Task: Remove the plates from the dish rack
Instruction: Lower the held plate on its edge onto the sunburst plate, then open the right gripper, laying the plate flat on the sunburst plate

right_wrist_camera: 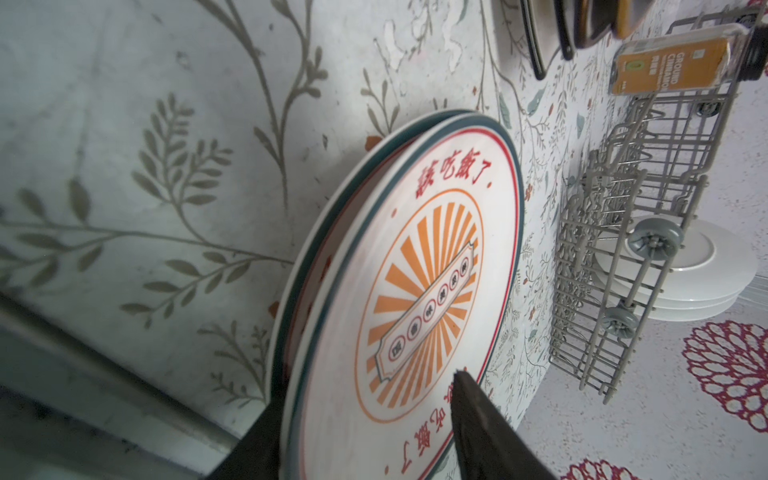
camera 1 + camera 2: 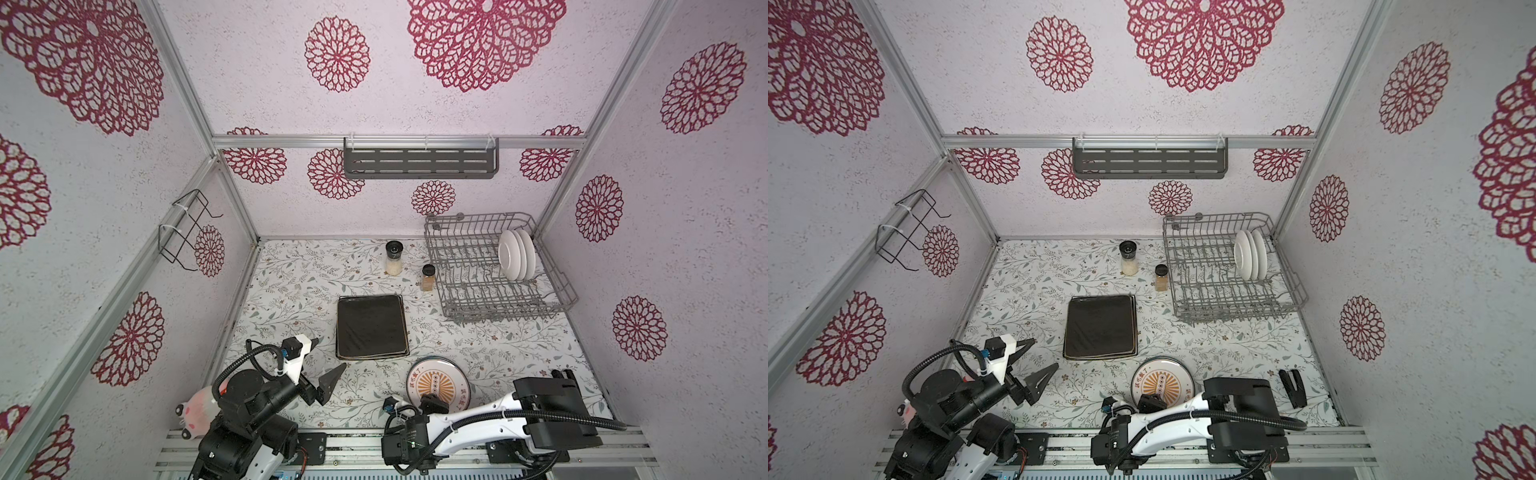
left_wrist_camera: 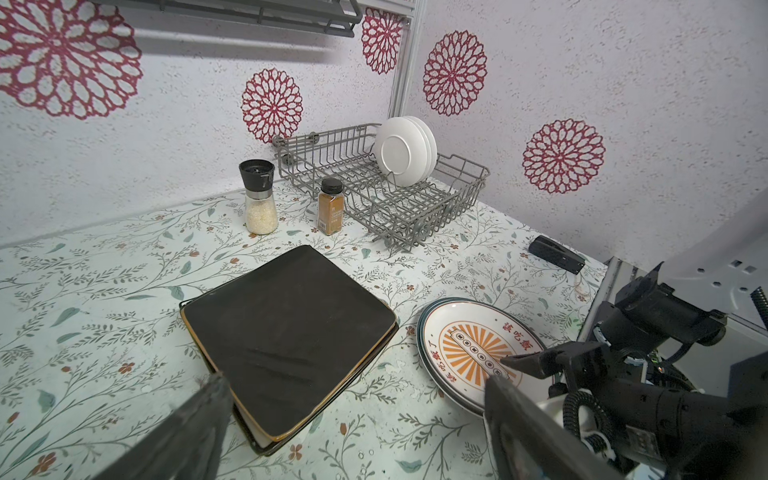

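Observation:
The grey dish rack [image 2: 498, 309] [image 2: 1233, 309] stands at the back right, and three white plates [image 2: 515, 255] [image 3: 405, 151] stand upright in it. A stack of square plates [image 2: 371, 326] [image 3: 291, 336] with a black one on top lies mid-table. Two round plates lie stacked near the front, the top one with an orange sunburst [image 2: 436, 384] [image 1: 415, 291]. My right gripper [image 2: 434, 399] [image 1: 365, 395] straddles their near rim; its jaws stand apart, one finger above the face and one beside the edge. My left gripper [image 2: 331, 353] [image 3: 355, 378] hangs wide open and empty, left of the square stack.
A salt grinder [image 2: 394, 257] and a brown spice jar [image 2: 428, 277] stand just left of the rack. A small black part [image 2: 1292, 386] lies at the front right. A pink plush toy [image 2: 199, 411] sits by the left arm's base. Walls carry a slotted shelf [image 2: 419, 162] and a wire holder [image 2: 187, 228].

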Controlling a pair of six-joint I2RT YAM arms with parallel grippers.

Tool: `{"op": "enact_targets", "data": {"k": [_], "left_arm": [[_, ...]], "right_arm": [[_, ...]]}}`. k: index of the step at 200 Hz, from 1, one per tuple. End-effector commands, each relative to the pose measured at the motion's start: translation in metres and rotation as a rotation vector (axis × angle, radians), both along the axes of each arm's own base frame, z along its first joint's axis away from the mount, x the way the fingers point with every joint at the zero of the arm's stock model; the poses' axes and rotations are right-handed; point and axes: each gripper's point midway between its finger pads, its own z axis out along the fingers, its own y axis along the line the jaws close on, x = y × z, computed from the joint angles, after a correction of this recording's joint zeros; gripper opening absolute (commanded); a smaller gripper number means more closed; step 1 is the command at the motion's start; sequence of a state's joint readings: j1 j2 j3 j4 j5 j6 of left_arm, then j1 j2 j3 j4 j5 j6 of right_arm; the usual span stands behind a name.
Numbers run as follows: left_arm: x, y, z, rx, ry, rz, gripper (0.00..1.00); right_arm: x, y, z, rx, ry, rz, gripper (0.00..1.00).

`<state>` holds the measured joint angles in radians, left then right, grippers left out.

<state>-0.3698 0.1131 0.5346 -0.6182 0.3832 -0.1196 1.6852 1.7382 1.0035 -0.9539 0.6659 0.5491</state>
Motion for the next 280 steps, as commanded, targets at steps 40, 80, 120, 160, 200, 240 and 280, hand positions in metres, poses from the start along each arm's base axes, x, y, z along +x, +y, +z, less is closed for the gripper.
{"op": "enact_targets", "data": {"k": [40,80,120,160,200,240,280], "left_arm": [[0.000,-0.002,-0.002,0.017,-0.014,-0.014,0.97],[-0.001,-0.002,-0.001,0.014,-0.020,-0.014,0.97],[-0.002,-0.001,0.001,0.012,-0.028,-0.015,0.97],[-0.004,-0.001,0.003,0.008,-0.039,-0.015,0.97],[-0.005,0.000,0.004,0.004,-0.049,-0.014,0.97],[-0.006,0.000,0.006,0.001,-0.056,-0.016,0.97],[-0.007,0.000,0.006,0.000,-0.058,-0.020,0.97]], "right_arm": [[-0.005,0.006,0.008,0.047,0.069,0.005,0.58],[-0.005,0.009,0.016,0.067,0.088,0.002,0.58],[-0.007,0.009,0.019,0.049,0.099,0.010,0.59],[-0.011,0.005,0.018,0.038,0.133,0.003,0.59],[-0.015,0.006,0.019,0.042,0.155,0.011,0.60],[-0.014,0.003,0.018,0.024,0.152,0.002,0.61],[-0.010,0.006,0.029,0.081,0.124,-0.027,0.63]]}}
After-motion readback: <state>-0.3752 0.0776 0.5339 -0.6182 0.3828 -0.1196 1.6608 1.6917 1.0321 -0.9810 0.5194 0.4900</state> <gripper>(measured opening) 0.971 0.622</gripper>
